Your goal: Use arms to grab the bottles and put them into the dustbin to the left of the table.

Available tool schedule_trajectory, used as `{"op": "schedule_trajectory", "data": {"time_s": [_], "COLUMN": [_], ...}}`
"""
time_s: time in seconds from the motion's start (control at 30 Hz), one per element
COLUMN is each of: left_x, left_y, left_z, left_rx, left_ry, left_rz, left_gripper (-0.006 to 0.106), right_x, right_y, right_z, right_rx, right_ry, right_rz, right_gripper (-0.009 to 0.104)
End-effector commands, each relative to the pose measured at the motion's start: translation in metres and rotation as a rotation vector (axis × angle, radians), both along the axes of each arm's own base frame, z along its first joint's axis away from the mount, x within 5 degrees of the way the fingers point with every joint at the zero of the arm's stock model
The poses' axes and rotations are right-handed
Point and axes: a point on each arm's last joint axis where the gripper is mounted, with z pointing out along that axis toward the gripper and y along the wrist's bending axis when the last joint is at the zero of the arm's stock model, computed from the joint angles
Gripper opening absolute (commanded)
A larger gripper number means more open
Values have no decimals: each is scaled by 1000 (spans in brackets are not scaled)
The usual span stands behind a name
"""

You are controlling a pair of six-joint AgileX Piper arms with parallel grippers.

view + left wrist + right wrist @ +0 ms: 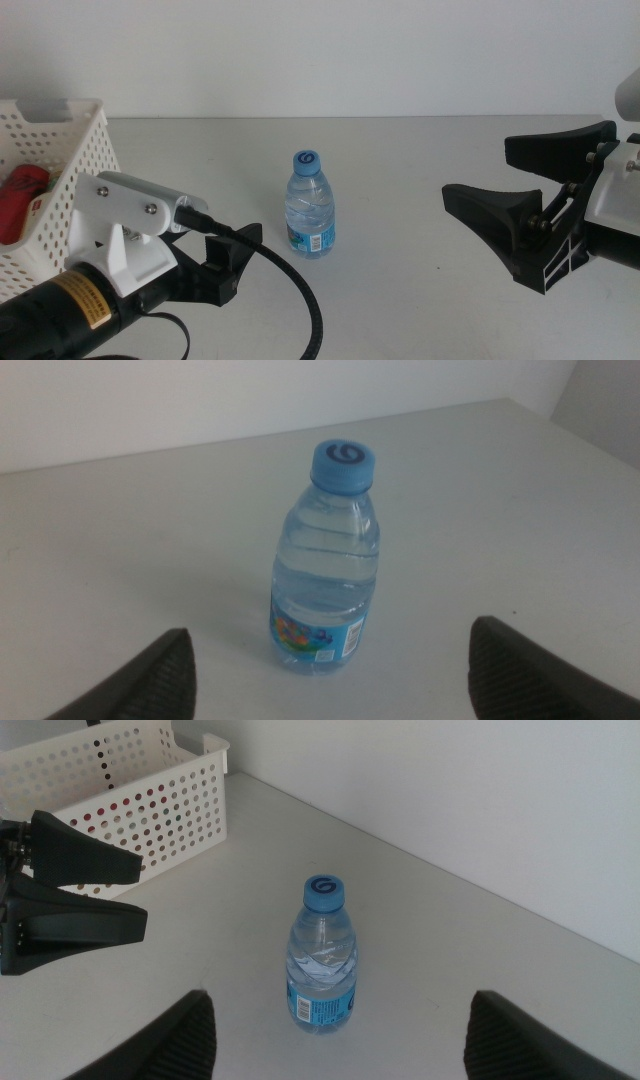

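- Middle view: the water bottle [310, 204] stands upright near the middle of the table [420, 300], with bare tabletop all round it and the table's far edge meeting the wall well behind. The left gripper [232, 260] comes in low from the left, its jaws spread wide, close to the bottle but not touching. The right gripper [500, 190] sits over the right side, its jaws also wide apart, well clear of the bottle. The white perforated dustbin [75, 150] is at the left edge; a red can [20, 200] lies inside it.
- Left wrist view: the left gripper [330, 665] has its two dark jaws far apart, and the water bottle [325, 560] stands between and beyond them, touching neither. The bottle is clear, full of water, with a blue cap and a blue printed label low on its body. The table's far edge runs behind it and a corner shows beyond the bottle.
- Right wrist view: the right gripper [340, 1030] is likewise spread wide, the water bottle [322, 955] standing free ahead of it. The left gripper [75, 900] shows across the table, with the dustbin [150, 805] behind it against the wall.
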Motion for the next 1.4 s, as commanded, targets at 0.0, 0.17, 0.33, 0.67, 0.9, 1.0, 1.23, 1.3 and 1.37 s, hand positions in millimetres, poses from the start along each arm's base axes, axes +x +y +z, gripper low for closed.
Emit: {"op": "schedule_trajectory", "data": {"time_s": [0.0, 0.17, 0.33, 0.67, 0.9, 1.0, 1.23, 1.3, 1.37], "left_x": [4, 7, 15, 60, 99, 112, 132, 135, 140], "left_y": [-5, -9, -18, -41, -64, -72, -83, -85, -83], "left_z": [14, 4, -8, -11, -21, -31, -62, -70, -76], "left_rx": [-65, -3, 24, -72, -32, -14, 12, 8, -11], "left_ry": [-83, -61, -79, -150, -151, -139, -100, -99, -81], "left_rz": [-11, -44, -100, -61, -70, -73, -76, -74, -61], "left_gripper": [93, 93, 93, 93, 93, 93, 93, 92, 86], "right_x": [0, 0, 0, 0, 0, 0, 0, 0, 0], "right_y": [-1, -1, -1, -1, -1, -1, -1, -1, -1], "right_z": [20, 20, 20, 20, 20, 20, 20, 20, 20], "right_rx": [60, 60, 60, 60, 60, 60, 60, 60, 60], "right_ry": [-98, -98, -98, -98, -98, -98, -98, -98, -98], "right_rz": [-5, -5, -5, -5, -5, -5, -5, -5, -5], "right_gripper": [63, 63, 63, 63, 63, 63, 63, 63, 63]}}
